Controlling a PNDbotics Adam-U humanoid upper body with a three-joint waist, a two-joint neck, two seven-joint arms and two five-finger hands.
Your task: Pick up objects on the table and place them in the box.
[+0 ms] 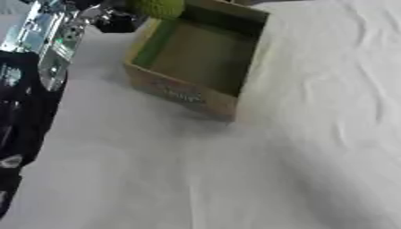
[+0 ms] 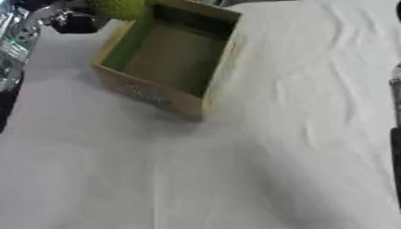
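Left eye view: left hand (image 1: 117, 19) hangs at box (image 1: 184, 91) far-left corner, dark fingers seemingly clasping green fuzzy object (image 1: 159, 7) above rim, likely poised for drop inside.

Right eye view: box interior bare; white tablecloth (image 2: 235, 170) wrinkled; right hand seemingly just visible at far right edge.

Bright, even light washes out the white tabletop (image 1: 313, 134), a soft shadow pools below the box (image 1: 196, 58), and slight blur softens everything.

The cardboard box (image 1: 181, 95) bears pale print on its near outer wall, too blurred to read.
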